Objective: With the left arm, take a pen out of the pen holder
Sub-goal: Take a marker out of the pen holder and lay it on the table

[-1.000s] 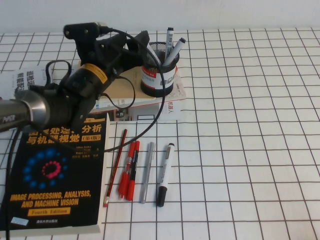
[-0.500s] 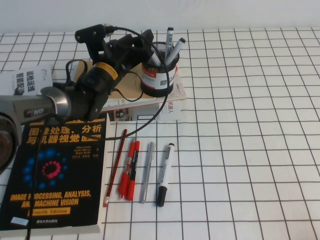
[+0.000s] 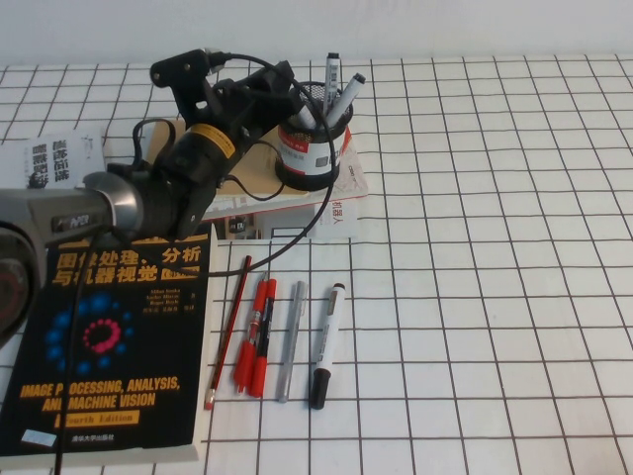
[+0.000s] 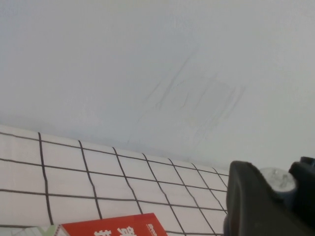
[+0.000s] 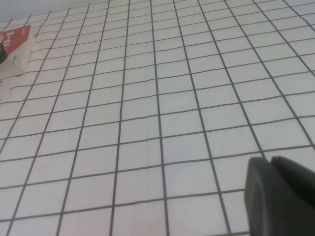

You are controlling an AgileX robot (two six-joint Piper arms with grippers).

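Nearest the robot's edge, at about 7 o'clock on the grid table, lies a black textbook. Just beside it at 6 o'clock is a neat row lying flat: a red pencil, two red pens, a silver pen and a black-and-white marker. The right gripper only turns up in its own wrist view, hanging over bare grid squares with its jaws pressed together and nothing in them. Further back, the left arm comes in from 9 o'clock and stretches toward 12, with a black cable looping down off it. Past the pen row, at around 12 o'clock from it, the black mesh pen holder stands on a flat booklet with red print, and a tan cardboard sheet sits at its 9 o'clock. The left gripper is right at the holder's rim on the 10 o'clock side. The left wrist view shows its dark fingers pinching the grey end of a pen that's in the holder. Two more markers poke out of the holder toward 1 o'clock, untouched. Off at 9 o'clock there's a white box with Chinese print, and behind everything is a plain white wall.
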